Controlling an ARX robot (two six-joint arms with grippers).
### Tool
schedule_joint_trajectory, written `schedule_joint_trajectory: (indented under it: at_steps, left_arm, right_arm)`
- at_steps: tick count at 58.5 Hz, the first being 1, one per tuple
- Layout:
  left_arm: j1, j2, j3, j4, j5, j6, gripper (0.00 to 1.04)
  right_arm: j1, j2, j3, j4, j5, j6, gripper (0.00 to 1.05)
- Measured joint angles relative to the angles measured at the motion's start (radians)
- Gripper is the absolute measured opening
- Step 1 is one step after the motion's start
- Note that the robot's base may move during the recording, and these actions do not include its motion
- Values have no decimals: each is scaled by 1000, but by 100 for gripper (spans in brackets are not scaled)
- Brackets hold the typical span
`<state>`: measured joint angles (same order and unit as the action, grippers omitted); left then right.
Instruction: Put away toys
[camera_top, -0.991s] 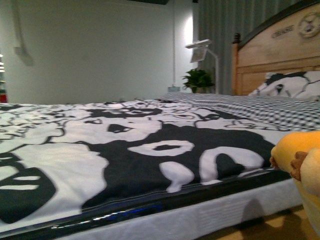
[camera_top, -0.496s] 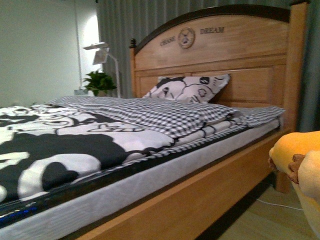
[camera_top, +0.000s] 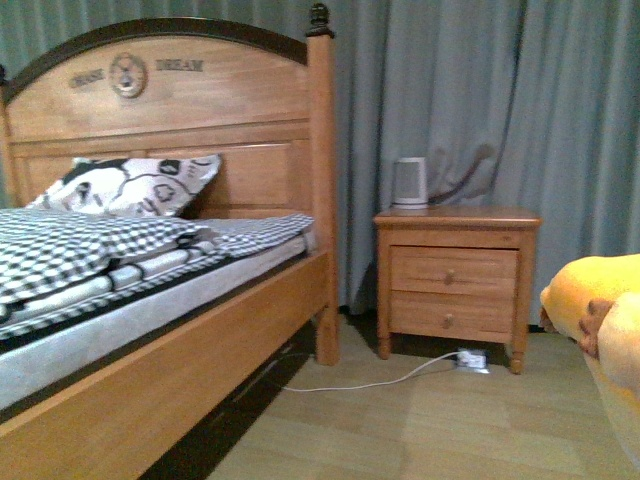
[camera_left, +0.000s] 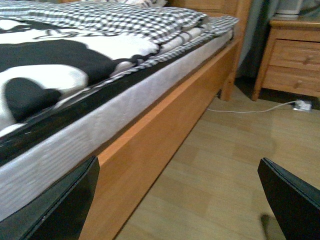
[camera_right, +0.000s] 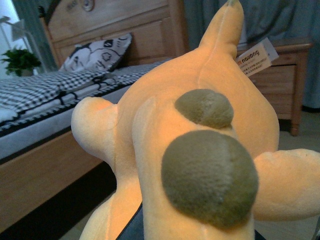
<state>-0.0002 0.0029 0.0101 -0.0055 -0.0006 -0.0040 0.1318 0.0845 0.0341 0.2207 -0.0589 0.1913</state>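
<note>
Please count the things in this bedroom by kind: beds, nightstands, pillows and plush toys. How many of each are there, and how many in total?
Beds: 1, the wooden bed
Nightstands: 1, the nightstand
Pillows: 1, the black-and-white pillow
Plush toys: 1, the orange-yellow plush animal
Total: 4

Left gripper (camera_left: 178, 167): two fingers (camera_left: 65, 210) of glossy black plastic, wedge-shaped and straight-edged, with faint pale reflections along the surfaces. Right gripper (camera_right: 134, 229): only a dark blue-grey sliver visible; detail indeterminate.
</note>
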Motion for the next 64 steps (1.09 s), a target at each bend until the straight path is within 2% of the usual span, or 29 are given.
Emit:
schedule_joint_trajectory:
  at_steps: [64]
  left_arm:
    - [-1,-1,0,0,0,0,98]
  right_arm:
    - [-2,-1,0,0,-4,0,9]
